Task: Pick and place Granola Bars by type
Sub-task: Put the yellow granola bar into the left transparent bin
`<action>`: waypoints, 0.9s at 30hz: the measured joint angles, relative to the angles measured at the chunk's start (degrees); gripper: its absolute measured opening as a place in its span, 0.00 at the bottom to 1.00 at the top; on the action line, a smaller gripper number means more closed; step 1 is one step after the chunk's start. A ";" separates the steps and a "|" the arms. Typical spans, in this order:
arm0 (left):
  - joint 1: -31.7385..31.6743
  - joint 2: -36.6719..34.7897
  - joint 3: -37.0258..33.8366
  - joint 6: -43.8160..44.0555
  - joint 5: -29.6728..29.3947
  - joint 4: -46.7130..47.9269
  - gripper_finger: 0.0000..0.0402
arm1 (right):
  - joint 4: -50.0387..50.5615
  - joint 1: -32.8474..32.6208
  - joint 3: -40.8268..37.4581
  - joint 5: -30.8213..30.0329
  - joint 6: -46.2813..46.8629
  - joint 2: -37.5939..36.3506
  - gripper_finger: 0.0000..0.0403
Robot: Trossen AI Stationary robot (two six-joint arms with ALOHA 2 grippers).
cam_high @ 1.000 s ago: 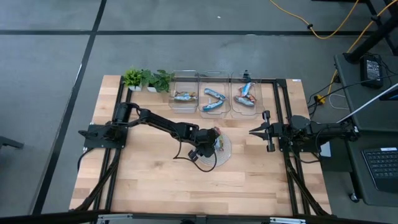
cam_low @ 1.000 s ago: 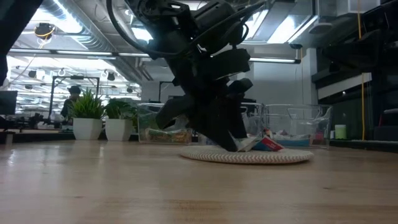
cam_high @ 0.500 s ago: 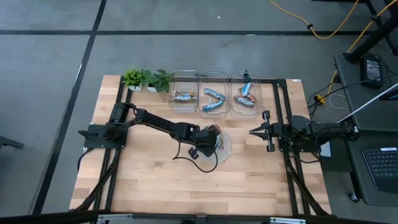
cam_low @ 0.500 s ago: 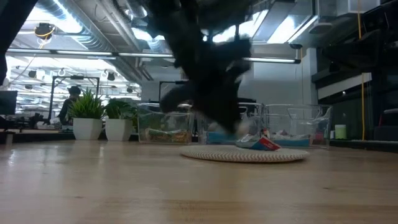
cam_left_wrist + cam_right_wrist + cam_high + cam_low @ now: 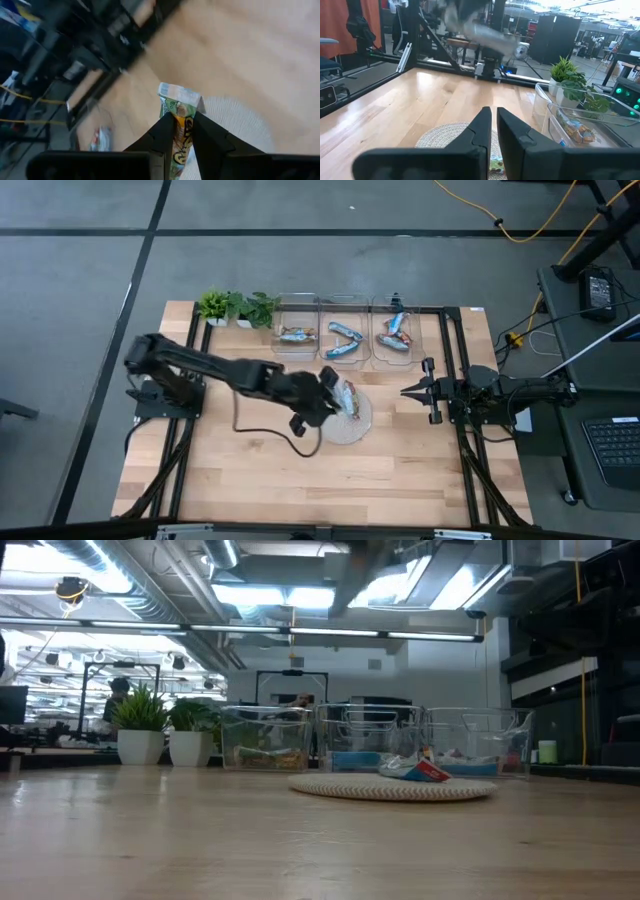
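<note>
My left gripper (image 5: 337,395) hovers above the round woven-looking plate (image 5: 352,425), shut on a green-and-yellow Granola Bar (image 5: 180,125). It is raised out of the low view. Another bar with red and blue on its wrapper (image 5: 424,771) lies flat on the plate (image 5: 395,789). More bars lie in the three clear bins at the far edge: left (image 5: 297,335), middle (image 5: 343,340), right (image 5: 394,332). My right gripper (image 5: 408,391) waits shut, to the right of the plate. My left gripper pinches the green bar between its two fingers (image 5: 210,137), which lie on its two long sides. The bar's white crimped end (image 5: 179,94) sticks out past the fingertips. The bar is lifted clear of the plate (image 5: 240,125); its other end is hidden between the fingers.
Two potted plants (image 5: 238,307) stand at the far left corner beside the bins. A black frame rail (image 5: 455,380) runs along the table's right side. Bare wood lies on the near half of the table (image 5: 300,480). A person shows far off in the room (image 5: 118,700).
My left gripper has risen off the plate and out of the low view, shifting slightly toward the far edge and carrying the green bar clear. The arm's elbow has swung up and toward the table's left. The red-and-blue bar stays on the plate.
</note>
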State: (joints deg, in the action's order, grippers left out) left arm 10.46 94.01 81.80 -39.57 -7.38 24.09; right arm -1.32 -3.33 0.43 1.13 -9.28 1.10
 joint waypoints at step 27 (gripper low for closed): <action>-3.40 -8.54 0.02 8.99 -17.12 -8.20 0.14 | 0.00 0.00 0.00 -0.01 0.02 0.02 0.08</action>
State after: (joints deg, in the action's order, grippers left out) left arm 7.06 85.47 81.82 -30.59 -24.50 15.89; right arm -1.32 -3.33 0.43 1.11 -9.26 1.13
